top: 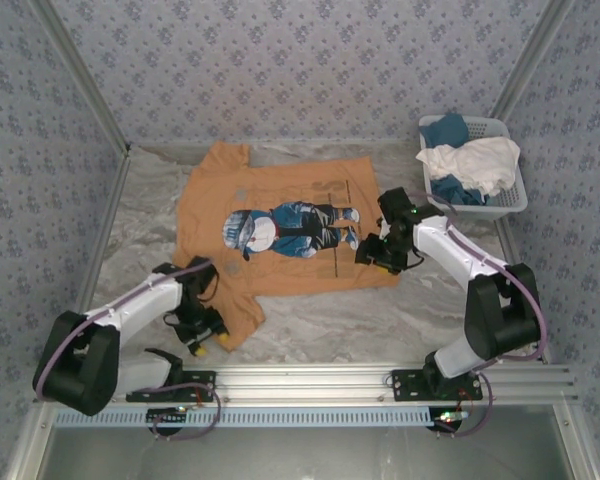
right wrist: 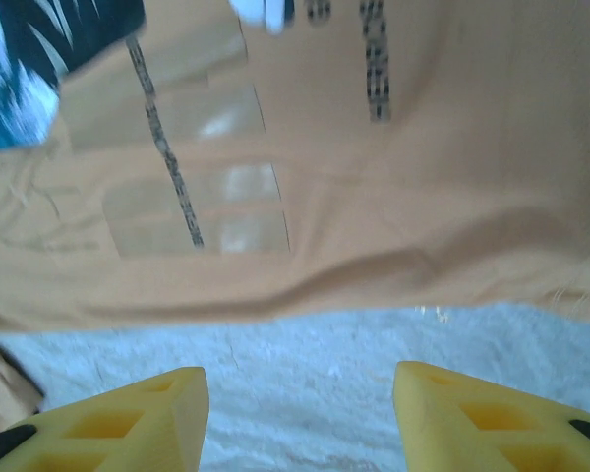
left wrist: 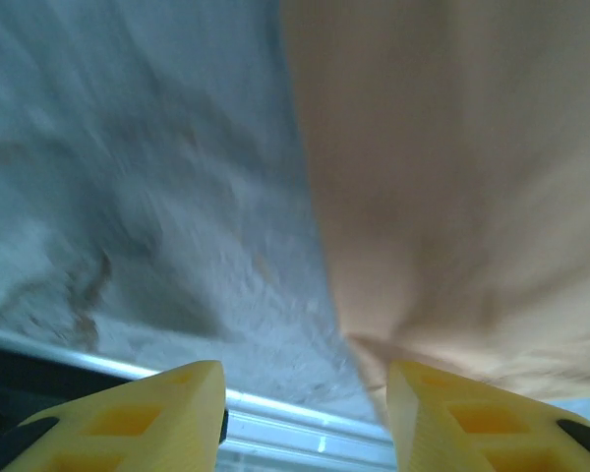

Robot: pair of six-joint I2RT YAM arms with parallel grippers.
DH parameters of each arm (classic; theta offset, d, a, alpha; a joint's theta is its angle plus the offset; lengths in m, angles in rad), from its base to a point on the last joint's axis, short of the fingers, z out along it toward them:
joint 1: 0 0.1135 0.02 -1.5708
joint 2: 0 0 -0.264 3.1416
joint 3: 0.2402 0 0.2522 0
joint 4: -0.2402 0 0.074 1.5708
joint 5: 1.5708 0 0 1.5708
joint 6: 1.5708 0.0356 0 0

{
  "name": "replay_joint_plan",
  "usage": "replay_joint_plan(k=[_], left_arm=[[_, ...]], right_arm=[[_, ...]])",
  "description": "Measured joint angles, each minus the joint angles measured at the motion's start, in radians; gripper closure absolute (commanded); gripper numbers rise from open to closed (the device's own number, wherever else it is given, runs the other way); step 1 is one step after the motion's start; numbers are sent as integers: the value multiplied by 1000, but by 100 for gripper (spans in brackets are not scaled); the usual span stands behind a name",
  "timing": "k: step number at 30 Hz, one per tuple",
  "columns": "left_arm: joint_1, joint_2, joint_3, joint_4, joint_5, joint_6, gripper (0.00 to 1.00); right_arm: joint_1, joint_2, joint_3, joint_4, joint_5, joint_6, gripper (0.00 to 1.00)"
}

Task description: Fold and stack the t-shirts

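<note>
The orange shirt (top: 280,230) was laid flat and unfolded on the counter (top: 380,320). Nothing was judged folded or stacked, and white and blue shirts (top: 475,160) were seen heaped in the basket (top: 510,205) at 2 o'clock. The left gripper (top: 212,342), at the shirt's 7 o'clock corner, and the right gripper (top: 372,254), at its 3 o'clock edge, were both part open and empty.

Orange-tan t-shirt (top: 280,195), blue-and-white figure print (top: 280,228), dark lettering! Surface (top: 380,310) marbled grey and white. White lattice basket (top: 510,205): white shirt (top: 475,160), blue shirts (top: 445,130). Left end effector (left wrist: 305,393), right end effector (right wrist: 297,393): yellow fingers (left wrist: 157,413). Walls (top: 280,70) blue-grey, floral.
</note>
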Motion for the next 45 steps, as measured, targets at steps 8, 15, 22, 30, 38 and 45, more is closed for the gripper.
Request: replay_joint_plan(k=[8, 15, 22, 30, 38, 45], left_arm=[[-134, 62, -8, 112, 50, -139, 69], [-147, 74, 15, 106, 38, -184, 100], [-153, -18, 11, 45, -70, -153, 100], [-152, -32, -2, 7, -90, -119, 100], [-144, -33, -2, 4, -96, -108, 100], [-144, -25, -2, 6, -95, -103, 100]], right_arm=[[-5, -55, -88, -24, -48, -21, 47], [-67, -142, -187, -21, -16, -6, 50], [-138, -112, -225, 56, 40, 14, 58], [-141, -10, -225, 131, 66, 36, 63], [-151, -10, -191, 130, 97, 28, 62], [-177, -10, -186, 106, 124, 2, 63]])
